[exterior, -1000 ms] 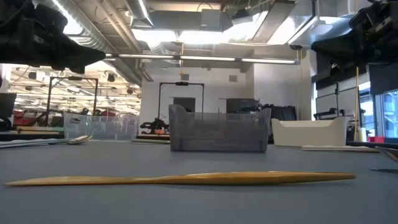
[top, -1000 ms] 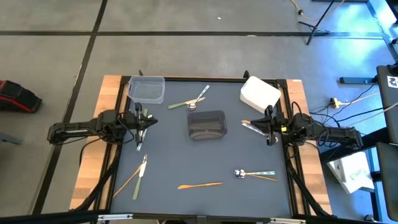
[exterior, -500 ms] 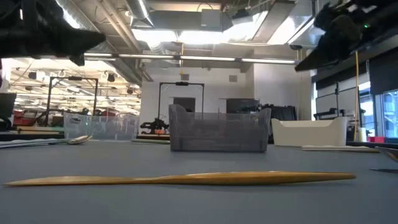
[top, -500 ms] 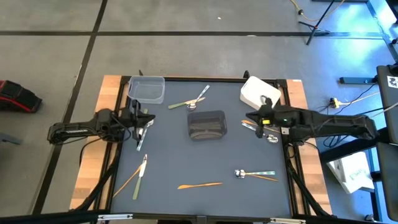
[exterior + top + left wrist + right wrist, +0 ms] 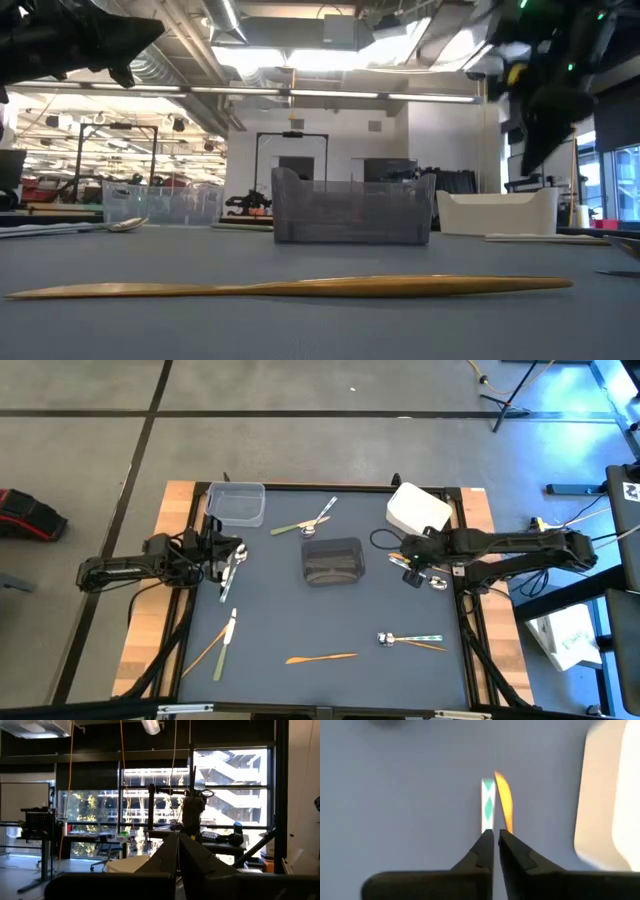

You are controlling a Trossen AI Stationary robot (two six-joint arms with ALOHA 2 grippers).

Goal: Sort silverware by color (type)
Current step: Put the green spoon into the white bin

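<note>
My right gripper [image 5: 410,568] is shut and points down, raised above an orange utensil [image 5: 503,795] and a white utensil with green diamonds [image 5: 488,805]. Both lie flat on the grey mat beside the white container [image 5: 418,510]. In the low view this gripper [image 5: 535,140] hangs well above the table. My left gripper [image 5: 230,556] is shut and held level [image 5: 178,837] near a silver utensil [image 5: 236,563] at the table's left. Other silverware lies flat: a green and silver pair [image 5: 310,520], an orange and green pair [image 5: 220,645], an orange knife [image 5: 320,657], and a spoon group [image 5: 408,640].
A dark grey container [image 5: 332,560] stands mid-table and a clear one [image 5: 236,503] at the far left corner. A small silver piece [image 5: 437,582] lies near the right edge. Open mat lies between the dark container and the orange knife [image 5: 300,288].
My right arm has reached from the table's right edge toward the centre. Its gripper has tipped from level to pointing down and now stands over the orange and green-patterned utensils. The silverware has not moved.
</note>
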